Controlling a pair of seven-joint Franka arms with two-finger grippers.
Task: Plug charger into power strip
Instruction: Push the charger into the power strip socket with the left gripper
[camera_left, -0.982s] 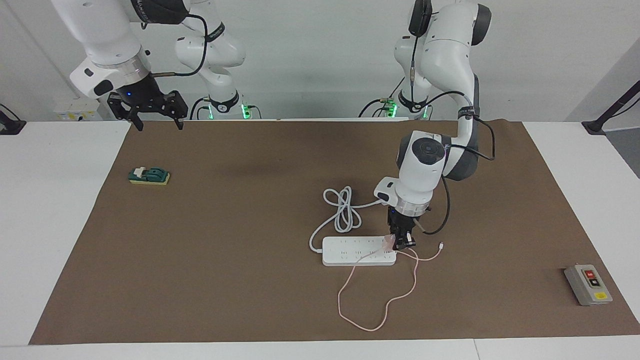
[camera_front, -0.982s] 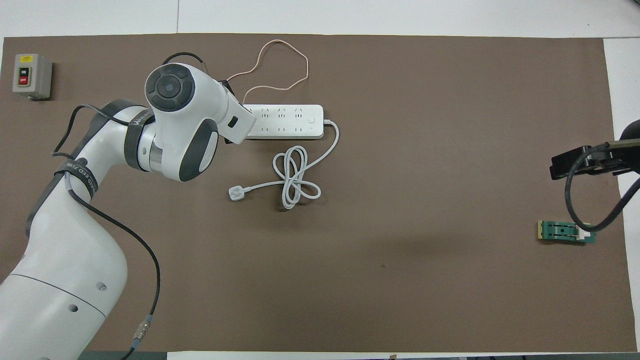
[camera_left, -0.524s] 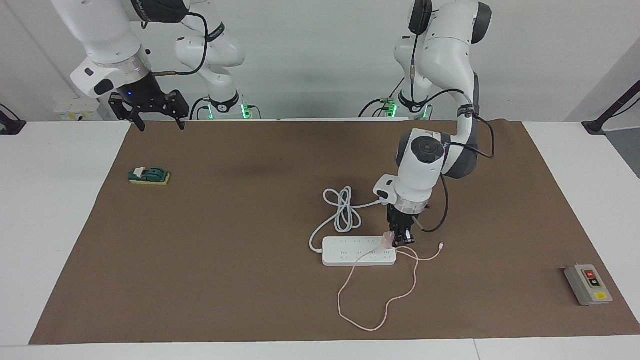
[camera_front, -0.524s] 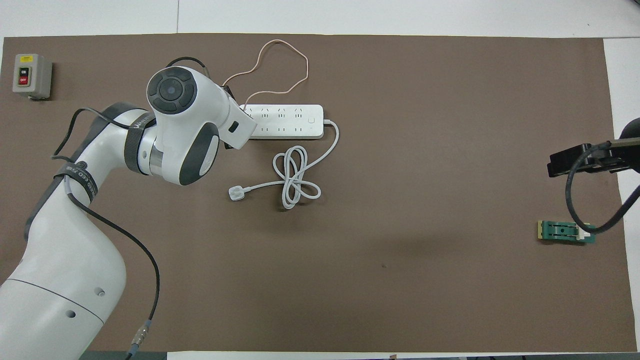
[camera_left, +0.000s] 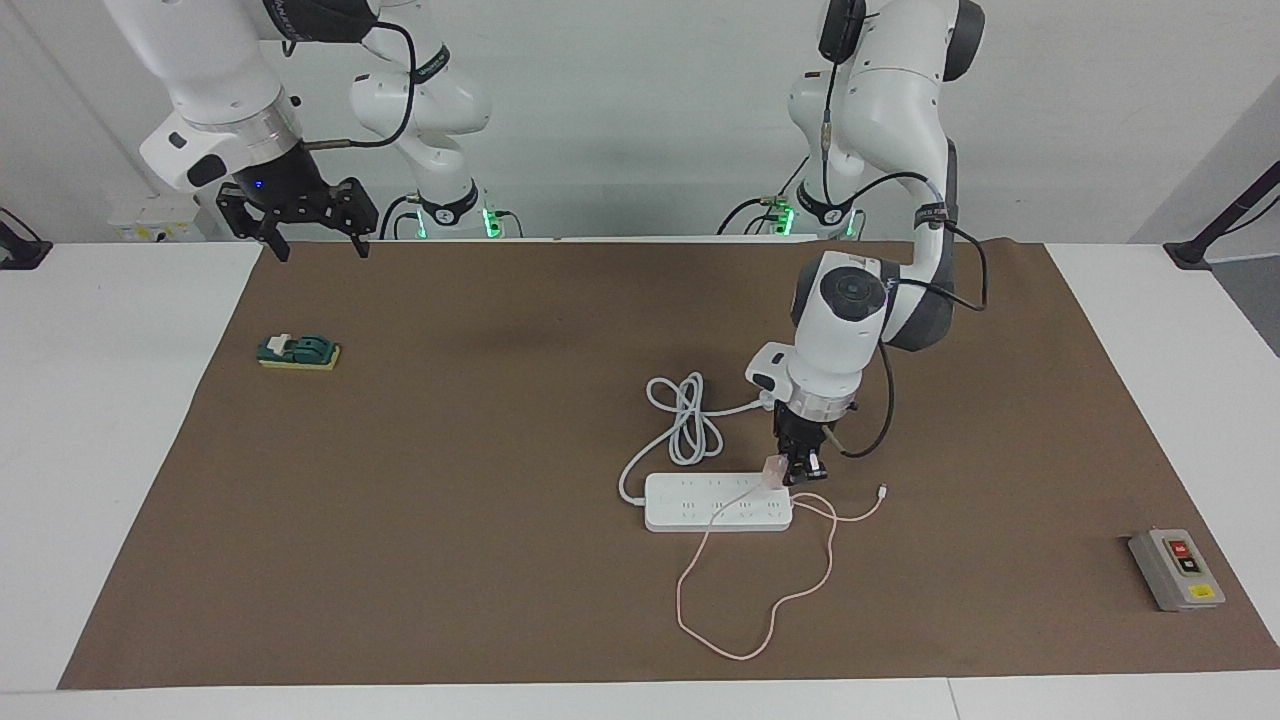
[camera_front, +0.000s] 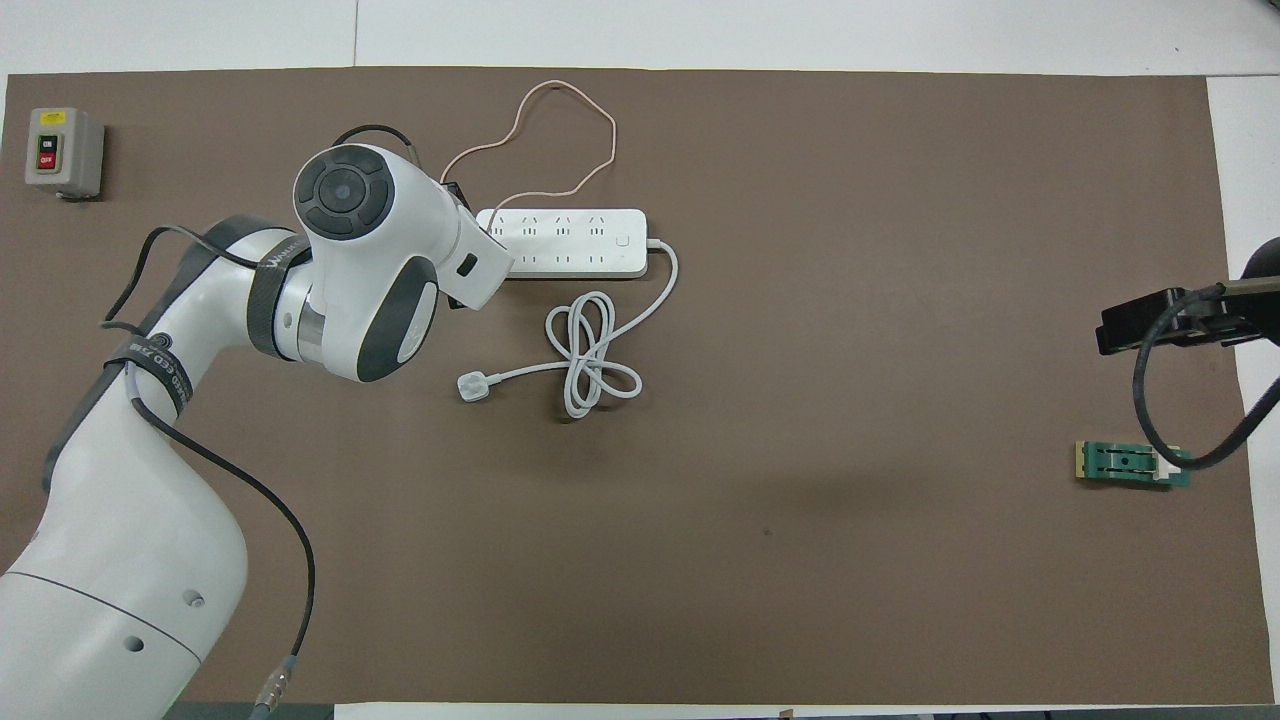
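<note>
the charger (camera_left: 773, 470) is pinched in the left gripper (camera_left: 800, 474), whose jaws are pressed tight on the little pink cube. it sits right at the end of the strip (camera_left: 717, 502) toward the left arm's side, just over the row of sockets nearer the robots; whether its pins are in a socket i cannot tell. its thin pink cable (camera_left: 760, 600) runs out from under the jaws, across the strip and loops over the mat (camera_left: 450, 560), ending in a small white connector (camera_left: 882, 490) just beside the gripper.

the left arm reaches well out over the mat, elbow bent, wrist pointing straight down onto the strip's end. the right gripper (camera_left: 305, 225) hangs high over the mat's edge by its own base, waiting, jaws spread wide.

the facing view shows the pinched charger and the fingertips; from overhead the arm's wrist hides them, leaving only the strip (camera_front: 565, 243), the cable's loop (camera_front: 560, 130) and the strip's coiled cord (camera_front: 590, 355) with its plug (camera_front: 471, 387). a grey switch box (camera_front: 63, 152) and a green block (camera_front: 1130, 464) lie well away from either jaws.
</note>
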